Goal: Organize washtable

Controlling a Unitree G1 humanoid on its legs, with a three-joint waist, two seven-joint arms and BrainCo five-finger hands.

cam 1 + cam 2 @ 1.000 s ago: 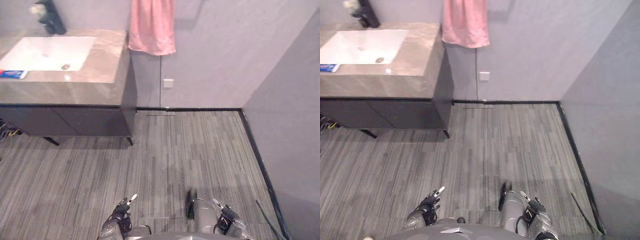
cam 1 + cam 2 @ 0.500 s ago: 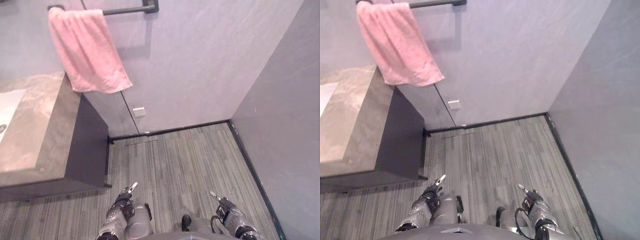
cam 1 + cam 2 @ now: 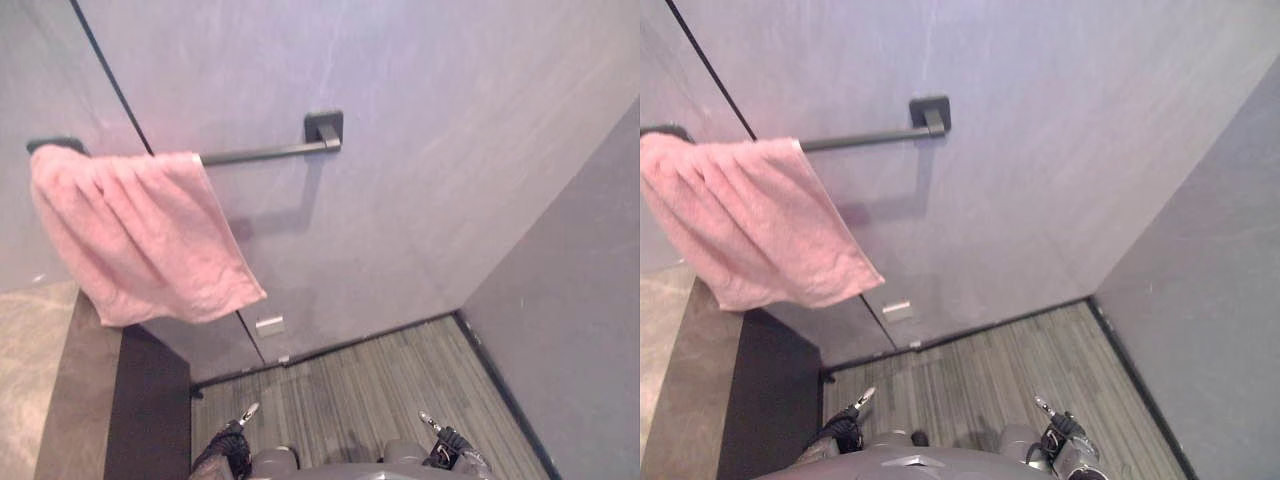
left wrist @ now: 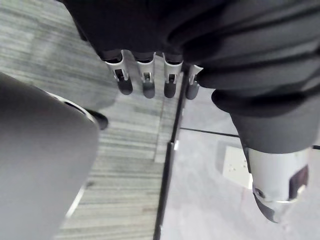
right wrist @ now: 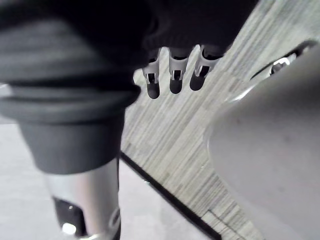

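The washtable [image 3: 45,395] shows as a stone top corner over a dark cabinet side at the lower left. A pink towel [image 3: 140,235] hangs above it from the left end of a dark wall bar [image 3: 265,153]. My left hand [image 3: 232,447] hangs low at the bottom edge, far below the towel, fingers [image 4: 145,82] straight and holding nothing. Low at the bottom right, my right hand [image 3: 452,455] is the same, its fingers [image 5: 172,77] relaxed and empty over the floor.
A grey wall runs behind the towel, with a small white socket [image 3: 269,326] low on it. A second wall [image 3: 580,320] closes the right side, meeting the striped grey floor [image 3: 360,385] at a dark skirting.
The camera has swung up and to the right: sink and tap have left the picture, and the towel and its bar now sit lower and larger. Both hands stay low.
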